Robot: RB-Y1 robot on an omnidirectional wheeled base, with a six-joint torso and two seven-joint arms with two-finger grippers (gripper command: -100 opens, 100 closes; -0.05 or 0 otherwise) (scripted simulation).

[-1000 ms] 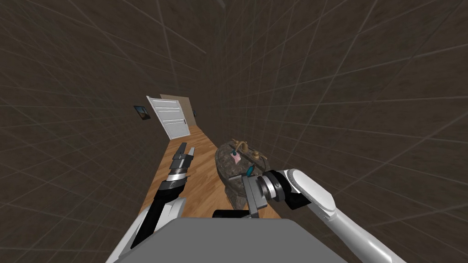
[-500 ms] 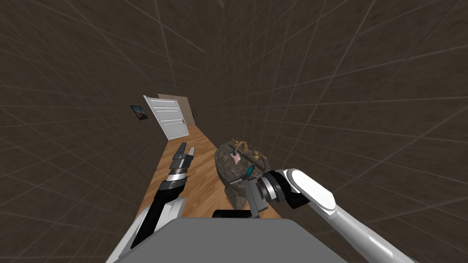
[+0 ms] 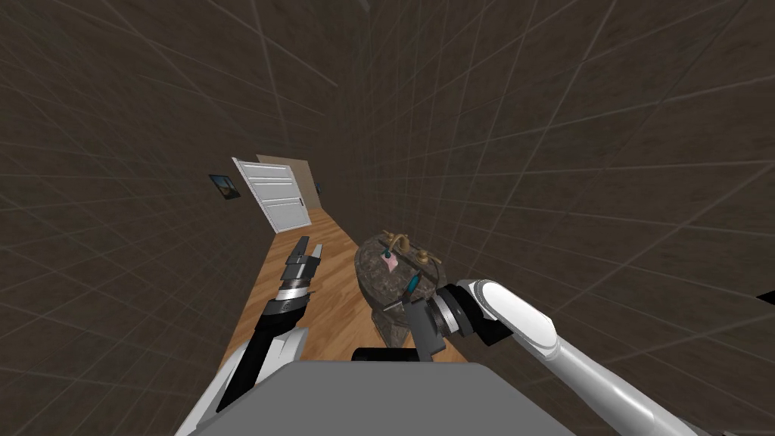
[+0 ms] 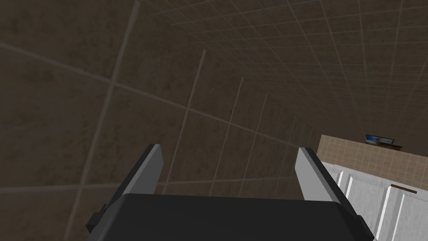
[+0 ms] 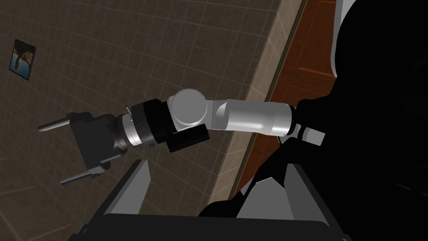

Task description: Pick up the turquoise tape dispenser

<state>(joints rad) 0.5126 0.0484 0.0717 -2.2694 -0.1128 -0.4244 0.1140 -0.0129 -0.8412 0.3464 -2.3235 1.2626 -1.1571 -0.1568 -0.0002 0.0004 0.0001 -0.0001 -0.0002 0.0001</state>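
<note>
Right arm [image 3: 515, 318] shifted slightly | right fingers [image 5: 136, 184] spread beside tape dispenser [image 3: 412, 284] | left fingers [image 4: 148, 171] spread | turn right fingers onto it first

Take the mottled brown stone sink [image 3: 372, 274] as your landmark: it stands on a wood floor [image 3: 333, 253], close against a dark tiled wall [image 3: 568, 151]. You'll see a brass tap [image 3: 396, 242] on its far rim, a second brass fitting [image 3: 427, 259] just beside that, and a small pink item [image 3: 391, 263] on the sink's top near the tap. Well beyond the sink, a white panelled door [image 3: 272, 195] stands ajar. A small framed picture [image 3: 225, 186] hangs on the wall just past the door.
</note>
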